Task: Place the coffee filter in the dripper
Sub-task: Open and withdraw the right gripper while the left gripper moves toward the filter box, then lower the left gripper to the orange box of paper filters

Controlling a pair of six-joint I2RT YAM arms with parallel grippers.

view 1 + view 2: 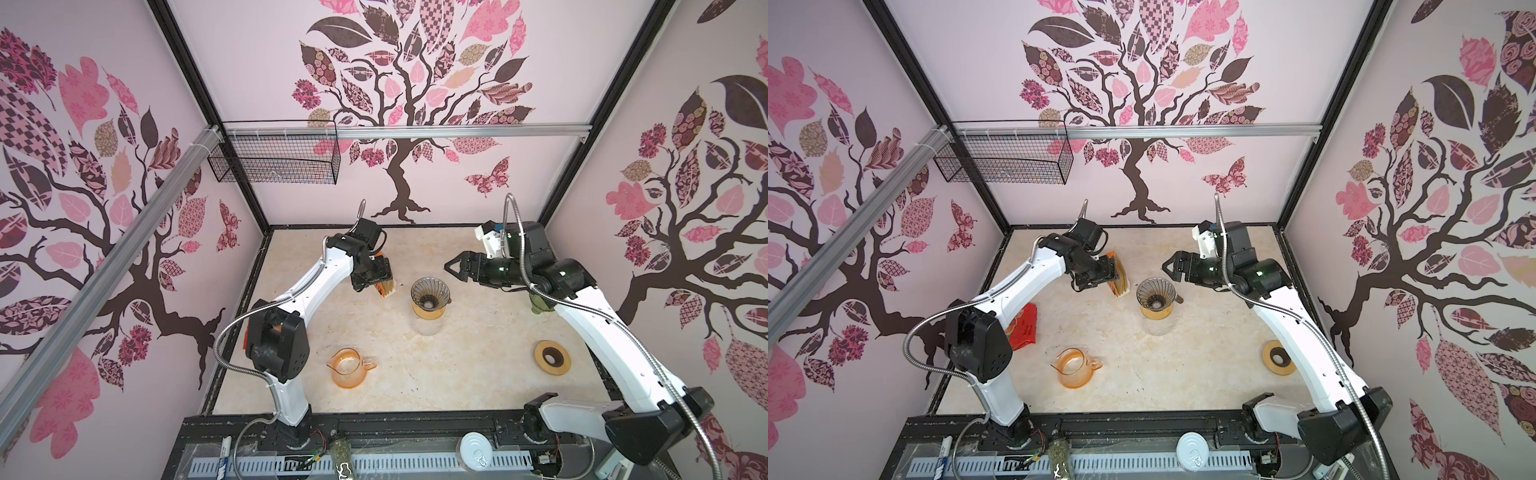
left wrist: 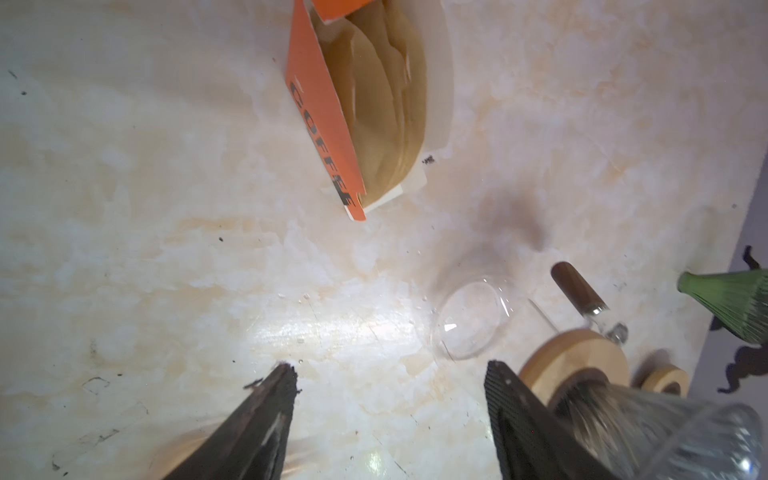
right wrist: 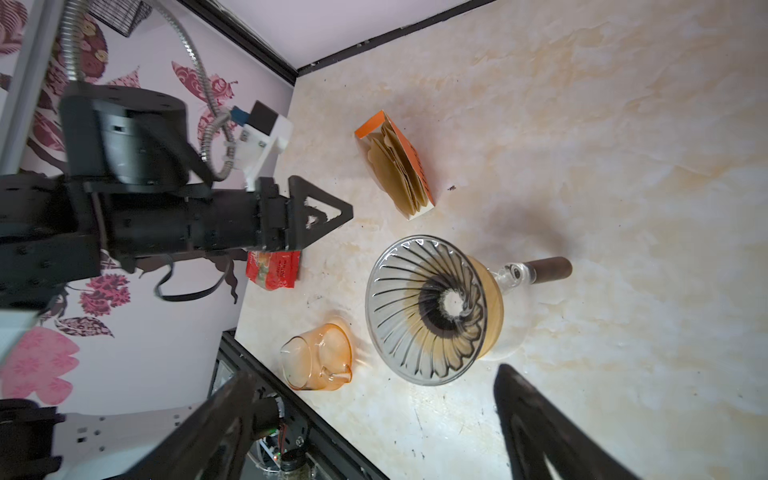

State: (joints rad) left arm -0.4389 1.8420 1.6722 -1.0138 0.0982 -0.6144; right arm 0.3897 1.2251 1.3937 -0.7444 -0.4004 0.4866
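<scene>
The dripper point(image 1: 430, 295) is a ribbed glass cone on a wooden collar, standing on a clear glass server mid-table; only bare glass ribs show inside it point(image 3: 424, 307). Brown paper coffee filters point(image 2: 374, 104) stand packed in an open orange box point(image 1: 386, 287) just left of the dripper. My left gripper point(image 2: 390, 372) hovers close by the box, open, with only tabletop between its fingers. To the dripper's upper right my right gripper point(image 1: 451, 266) hangs wide open and empty point(image 3: 374, 374).
An orange glass pitcher point(image 1: 349, 368) sits front left and a wooden ring point(image 1: 550, 357) front right. A red packet point(image 1: 1025, 330) lies by the left arm's elbow. A green whisk point(image 2: 739, 307) stands under the right arm. A wire basket point(image 1: 274, 153) hangs on the back wall.
</scene>
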